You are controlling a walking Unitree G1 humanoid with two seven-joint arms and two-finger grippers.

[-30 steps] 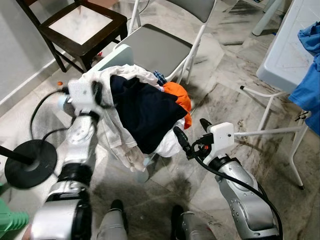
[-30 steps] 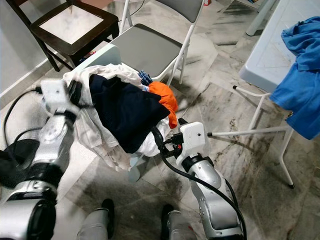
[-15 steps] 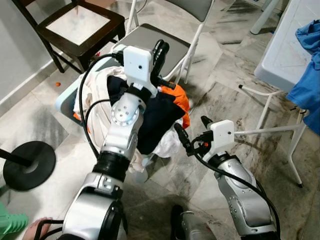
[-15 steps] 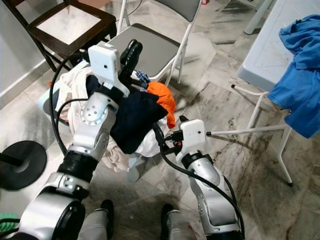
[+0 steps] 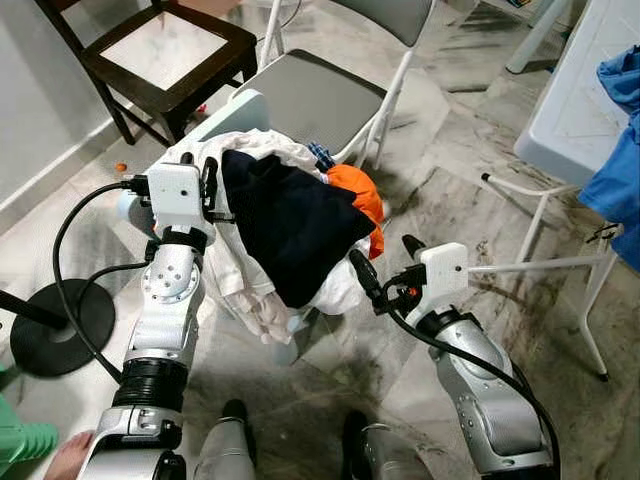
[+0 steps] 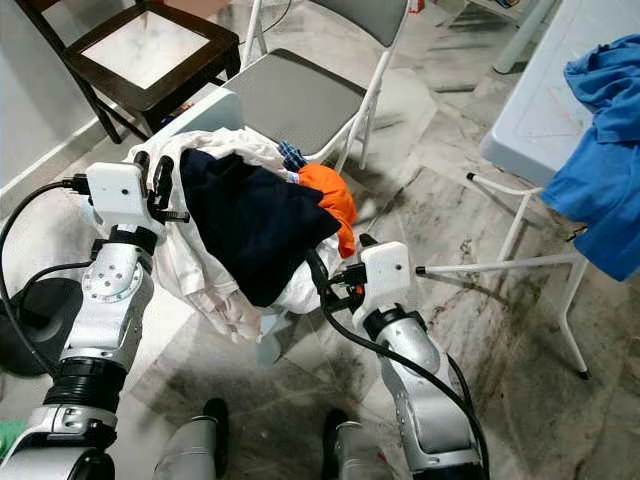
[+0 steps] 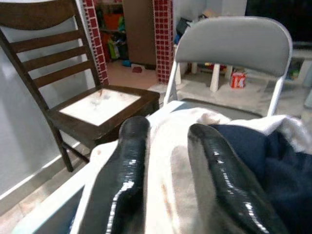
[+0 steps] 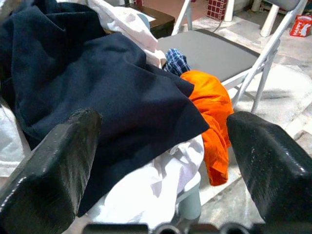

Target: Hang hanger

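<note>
No hanger can be identified in any view; if one is present, it is probably buried in the laundry pile [image 5: 285, 235] and hidden by fabric. The pile sits in a pale blue basket [image 5: 240, 108] on the floor and consists of a dark navy garment [image 5: 290, 225] on top, white cloth [image 5: 245, 285] spilling over the near rim, and an orange garment [image 5: 360, 200] on the far side.

The left gripper [image 5: 208, 190] is at the left edge of the pile. In the left wrist view its two black fingers [image 7: 129, 161] lie over the white cloth with a narrow gap between them and nothing clamped. The right gripper [image 5: 385, 270] is held just beside the pile's near right side. In the right wrist view its fingers [image 8: 53, 161] are spread wide, framing the navy and orange garments without touching them.

Judged step: locating and grasping the hanger; the task appears to be at its start.

Procedure for this step:
- Lift or part the navy garment first, since it covers most of the pile.
- Confirm a rigid hook or bar before closing on it.
- Grip the hanger itself, not loose fabric, to avoid dragging clothes out of the basket.

A grey folding chair [image 5: 320, 95] and a dark wooden chair [image 5: 160, 50] stand behind the basket; a white desk [image 5: 590, 100] carrying blue cloth [image 5: 620, 170] stands to the right.
</note>
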